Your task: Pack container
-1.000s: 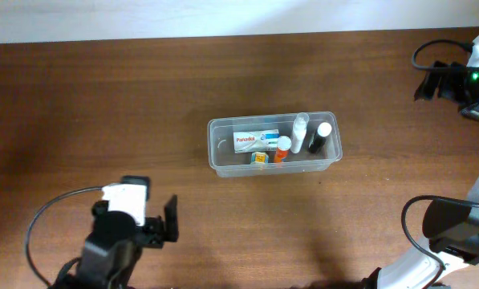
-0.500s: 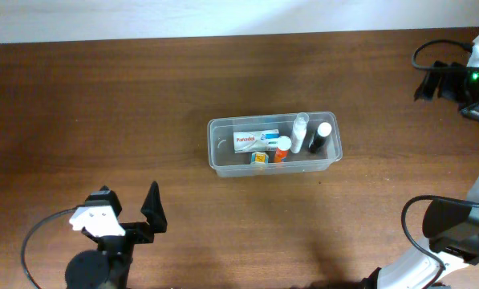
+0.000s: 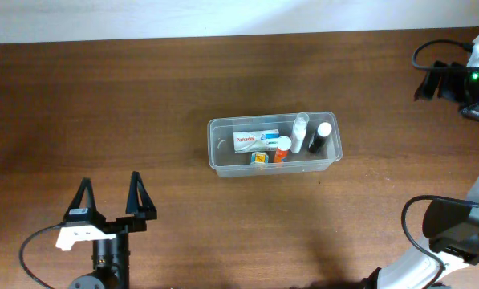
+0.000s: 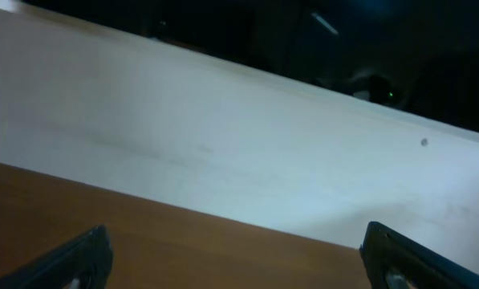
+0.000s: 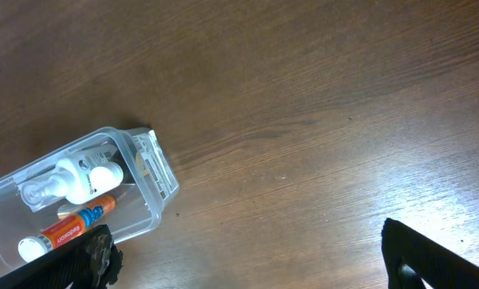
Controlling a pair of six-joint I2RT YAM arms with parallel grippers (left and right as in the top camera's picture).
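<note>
The container [image 3: 221, 149] is a clear plastic tub in the middle of the table. It holds a white Panadol box [image 3: 255, 140], an orange tube [image 3: 282, 149], a clear bottle [image 3: 300, 131], a black bottle with a white cap [image 3: 320, 138] and a small yellow item [image 3: 259, 158]. My left gripper [image 3: 111, 199] is high at the front left, far from the tub, open and empty, pointing toward the far wall. The right wrist view shows my right gripper [image 5: 251, 265] open and empty, high above the table, with the container's end [image 5: 135, 225] at lower left.
Bare brown wooden table surrounds the tub. A white wall [image 4: 239, 144] runs along the far edge. The right arm's base and cables [image 3: 456, 229] sit at the right edge, with more of that arm at the far right corner [image 3: 464, 80].
My left arm has risen and shifted a little to the left and its gripper has turned from pointing right to pointing at the far wall. The right arm and the tub have not moved.
</note>
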